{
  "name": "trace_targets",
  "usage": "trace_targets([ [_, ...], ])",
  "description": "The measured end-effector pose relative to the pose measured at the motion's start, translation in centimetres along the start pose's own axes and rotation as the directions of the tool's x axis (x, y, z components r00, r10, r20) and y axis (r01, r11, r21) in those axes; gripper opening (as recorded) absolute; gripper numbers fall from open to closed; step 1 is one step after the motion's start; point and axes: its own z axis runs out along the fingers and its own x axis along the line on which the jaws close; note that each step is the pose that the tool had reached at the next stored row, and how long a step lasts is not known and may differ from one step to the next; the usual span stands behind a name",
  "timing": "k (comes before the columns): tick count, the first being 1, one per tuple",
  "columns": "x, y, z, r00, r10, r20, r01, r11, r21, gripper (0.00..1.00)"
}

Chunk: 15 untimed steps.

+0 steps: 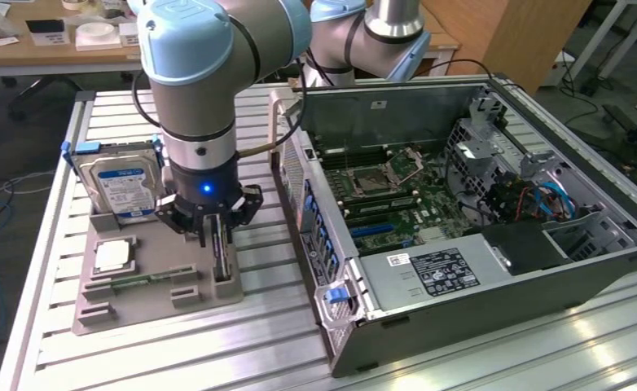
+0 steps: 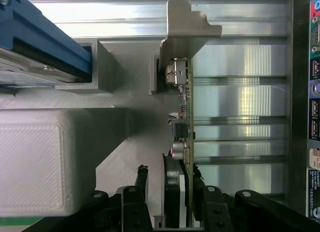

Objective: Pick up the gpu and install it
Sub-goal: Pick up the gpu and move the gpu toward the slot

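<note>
Slatted worktop carries the open PC case on the exterior view's right, with a grey holder just beside it. The hard drive stands upright at the holder's far end. The gpu sits on edge in its slot (the case side). The hand straddles it, fingers spread and not clamped. The processor chip lies flat nearby.
</note>
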Motion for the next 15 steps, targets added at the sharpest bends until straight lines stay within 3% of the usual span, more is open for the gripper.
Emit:
trace_targets([
  [10,-0.12,0.00,0.02,1.0000,0.000,0.0001,0.000,1.0000,0.0000,0.44],
  [12,-0.12,0.00,0.02,1.0000,0.000,0.0001,0.000,1.0000,-0.0001,0.43],
  [13,-0.12,0.00,0.02,1.0000,0.000,0.0001,0.000,1.0000,0.0000,0.36],
  [15,-0.12,0.00,0.02,1.0000,0.000,0.0001,0.000,1.0000,0.0000,0.36],
])
